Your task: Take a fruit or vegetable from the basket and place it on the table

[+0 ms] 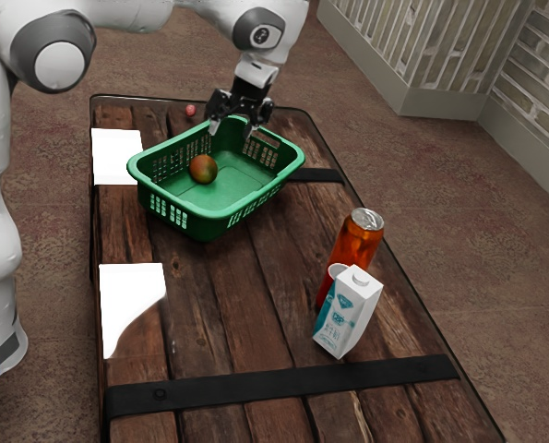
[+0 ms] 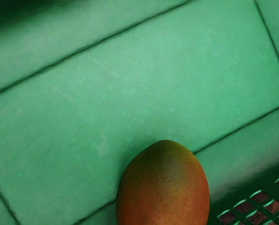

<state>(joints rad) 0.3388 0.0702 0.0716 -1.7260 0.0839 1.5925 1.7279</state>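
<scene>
Gripper [image 1: 231,132]: fingers spread, nothing between them, above the basket's inside.
Mango [image 2: 162,187]: in the basket, below the gripper and off toward the exterior view's left, close to a latticed wall.
Basket [image 1: 209,227]: directly under the gripper; a finger could catch its rim or wall if the descent is not centred on the mango, and drag the whole basket.
Mango's skin: rounded, probably slick; a high or off-centre pinch could make it roll or squirt out.
Table [image 1: 228,323]: around the basket, below the gripper; too low a carry could knock the mango on the rim, and a release from height could send it rolling.
</scene>
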